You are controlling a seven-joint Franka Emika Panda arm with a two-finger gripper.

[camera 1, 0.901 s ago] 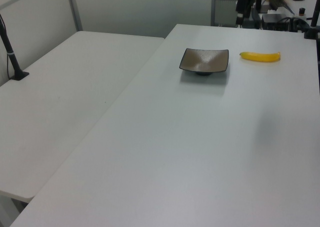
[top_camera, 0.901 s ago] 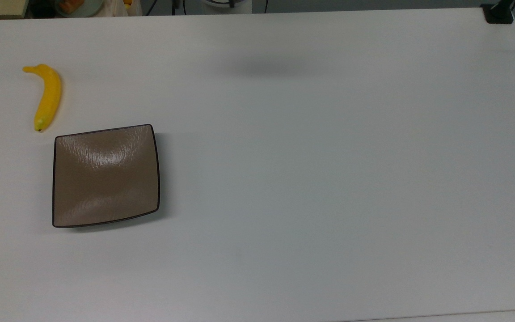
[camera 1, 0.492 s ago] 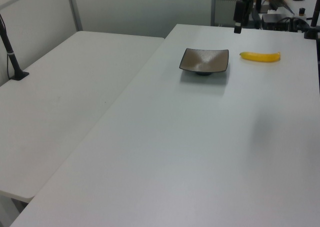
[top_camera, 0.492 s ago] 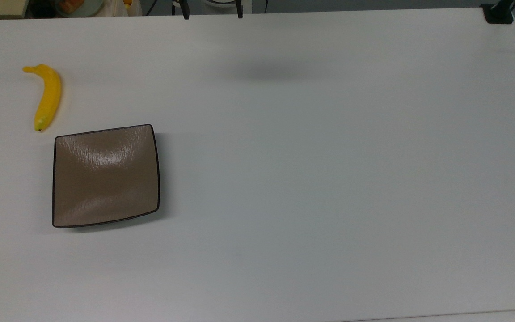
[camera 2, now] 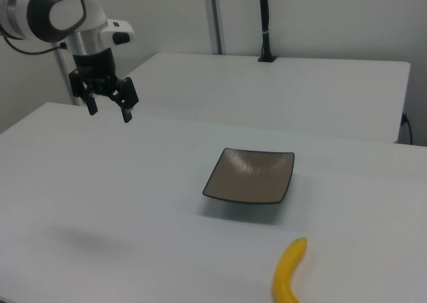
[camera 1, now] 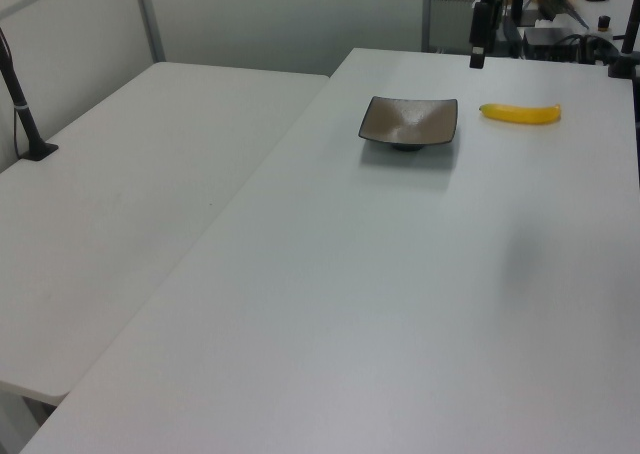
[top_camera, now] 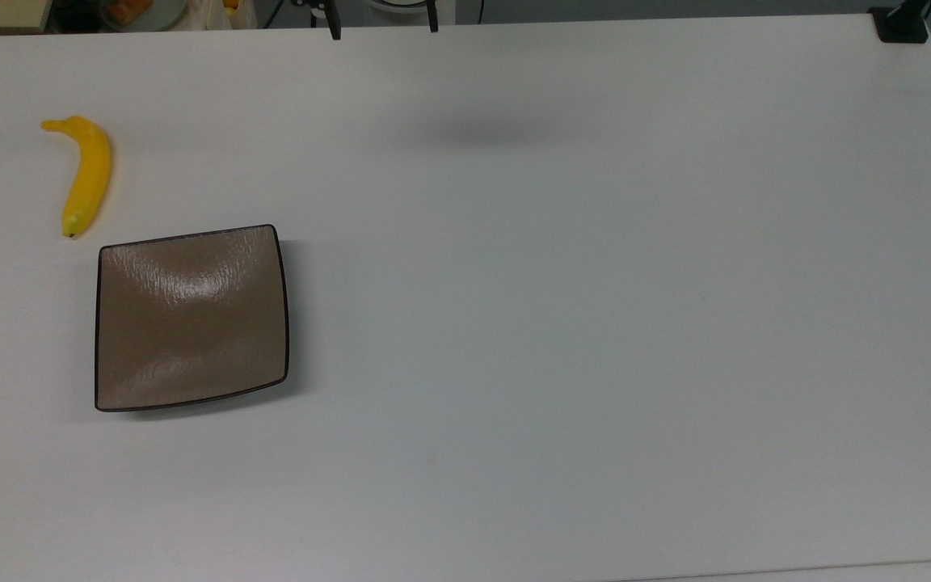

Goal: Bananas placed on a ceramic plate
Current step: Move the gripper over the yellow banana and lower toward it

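A bright yellow curved banana lies on the white table near the top view's left edge, its greenish tip pointing toward the plate's corner; I also see the banana in both side views. The square taupe-brown ceramic plate sits bare just beside it, apart from it. My gripper hangs open and empty above the table's far edge, well away from both. Its dark fingers poke in at the top view's upper edge, and one finger shows in the left view.
A second white table adjoins the work table. A black clamped post stands at one corner. Clutter with a dish lies beyond the far edge. The arm's shadow falls on the wide open tabletop.
The gripper has come down into view at the table's far edge, with its fingers spread. Banana and plate have not moved.
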